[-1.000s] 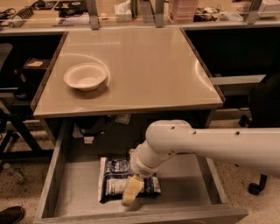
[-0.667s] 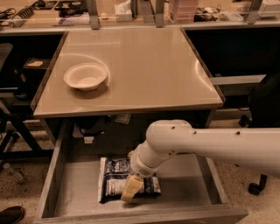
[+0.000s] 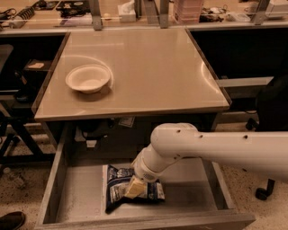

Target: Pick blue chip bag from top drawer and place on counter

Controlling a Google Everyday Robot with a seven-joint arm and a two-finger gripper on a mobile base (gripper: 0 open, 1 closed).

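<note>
The blue chip bag (image 3: 118, 191), dark blue foil with white print, lies buckled between the closing fingers on the floor of the open top drawer (image 3: 81, 197), near its middle. My gripper (image 3: 134, 187) reaches down into the drawer from the right on a white arm and rests on the right half of the bag; its cream-coloured fingertips (image 3: 133, 188) touch the bag's top. The counter (image 3: 148, 67), a glossy beige square top with a dark rim, stands just above and behind the drawer.
A white round bowl (image 3: 88, 78) sits on the counter's left side. A cluttered long bench with metal posts (image 3: 94, 13) runs along the back. A chair's wheeled base (image 3: 263, 191) stands at the right, a shoe (image 3: 11, 220) at the bottom left.
The gripper has sunk slightly lower onto the bag; the fingers have closed in and crumpled the bag; the arm has otherwise hardly moved.
</note>
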